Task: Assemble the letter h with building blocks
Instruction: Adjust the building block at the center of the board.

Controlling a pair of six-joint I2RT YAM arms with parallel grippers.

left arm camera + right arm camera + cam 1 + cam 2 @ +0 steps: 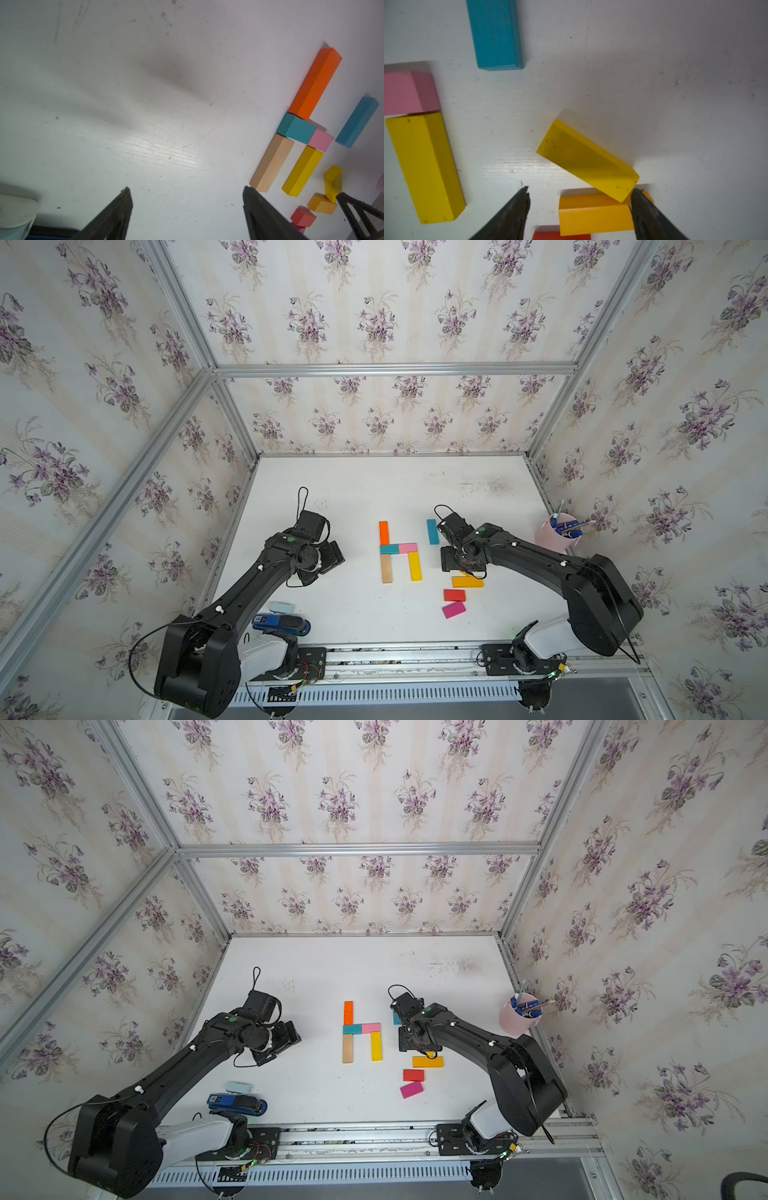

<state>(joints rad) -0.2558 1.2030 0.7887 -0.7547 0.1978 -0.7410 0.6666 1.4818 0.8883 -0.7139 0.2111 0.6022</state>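
The letter h lies mid-table in both top views: an orange block [383, 532] over a teal block [389, 549] and a wood block [386, 568] form the stem. A pink block [408, 548] and a yellow block [414, 566] form the arch and leg. My right gripper [580, 193] is open above a short yellow block [588, 161] that leans tilted on an amber block [593, 214]. Loose nearby are a long teal block [432, 531], a red block [454, 595] and a magenta block [454, 609]. My left gripper [187, 189] is open and empty, left of the h.
A pink cup of pens [557, 533] stands at the right wall. A dark blue stapler-like object [282, 623] and a pale blue pad [281, 607] lie front left beside the left arm. An aluminium rail [407, 651] runs along the front edge.
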